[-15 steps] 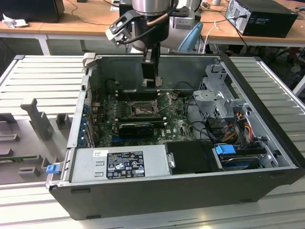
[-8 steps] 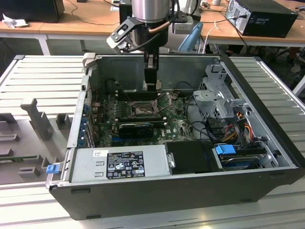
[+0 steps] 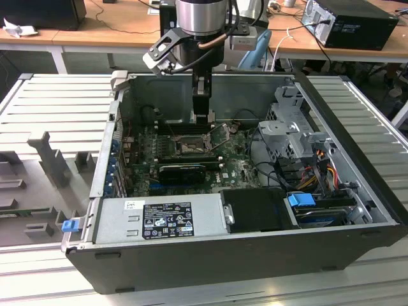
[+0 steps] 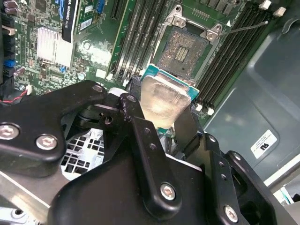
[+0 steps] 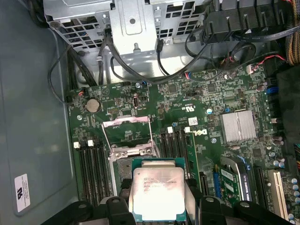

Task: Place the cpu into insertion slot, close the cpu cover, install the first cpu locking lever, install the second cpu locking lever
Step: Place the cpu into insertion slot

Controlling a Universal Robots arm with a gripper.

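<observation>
silvery-beige cpu [image 5: 157, 194] gripped by opposite edges in jaws, face up in both wrist views. it is held over insertion slot [image 4: 185, 49], apart from it, not seated. slot lies mid-board on green motherboard [image 5: 206, 93], between memory slot banks. cpu cover [image 5: 126, 120] stands raised, off slot. locking lever [image 4: 243, 28] stands free. judgement: square chip edges to slot rim, keep chip level, lower straight without sliding; tilt or offset risks harm to contact bed.

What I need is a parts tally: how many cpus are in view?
1: the cpu, held in the gripper near the empty insertion slot. Others may be hidden.
</observation>
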